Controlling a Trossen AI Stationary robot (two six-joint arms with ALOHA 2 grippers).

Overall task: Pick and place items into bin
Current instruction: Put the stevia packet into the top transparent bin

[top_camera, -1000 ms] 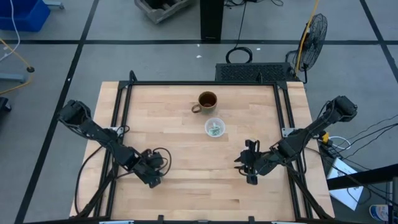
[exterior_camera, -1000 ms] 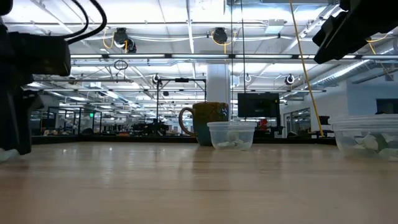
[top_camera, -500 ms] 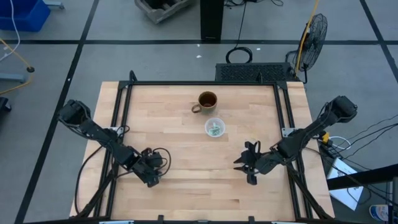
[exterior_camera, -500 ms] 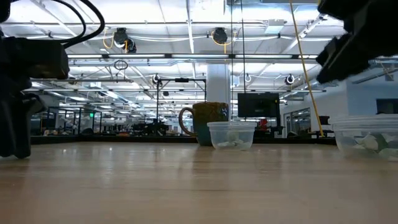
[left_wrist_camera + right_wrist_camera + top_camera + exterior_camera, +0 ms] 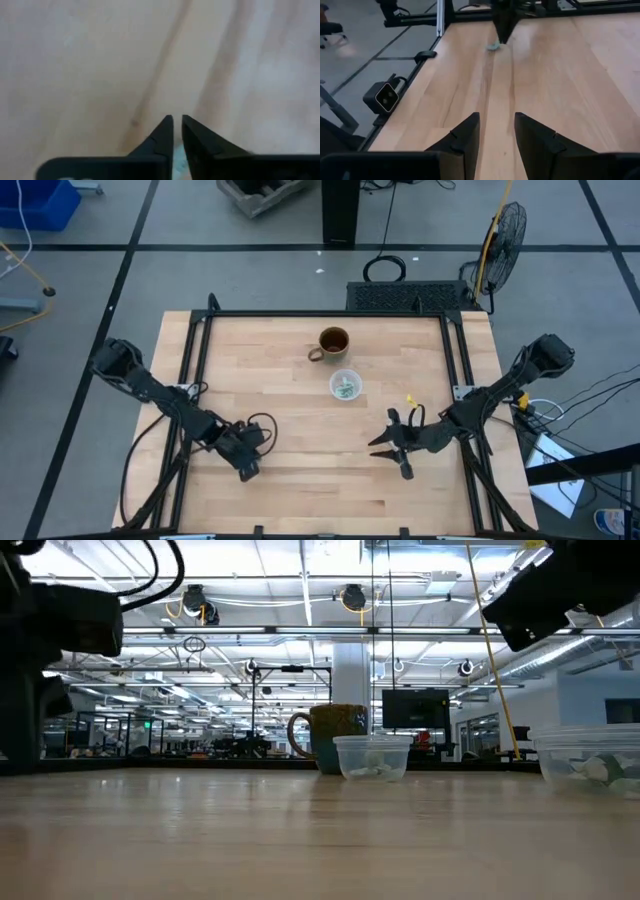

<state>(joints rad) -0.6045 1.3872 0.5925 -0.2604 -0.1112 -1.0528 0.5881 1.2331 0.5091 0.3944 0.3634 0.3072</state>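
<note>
Left wrist view: my left gripper (image 5: 177,125) is nearly shut by a pale item (image 5: 178,159) on bare table (image 5: 75,60), right gripper (image 5: 496,131) spread idle; should grip it, carry level to bin (image 5: 345,387), release low.

Even, bright light falls from overhead; rows of ceiling lamps (image 5: 300,630) glare white in the low view. The table (image 5: 300,380) shows only faint, soft shadows under the arms. The left wrist view is heavily blurred, its wood washed pale.
</note>
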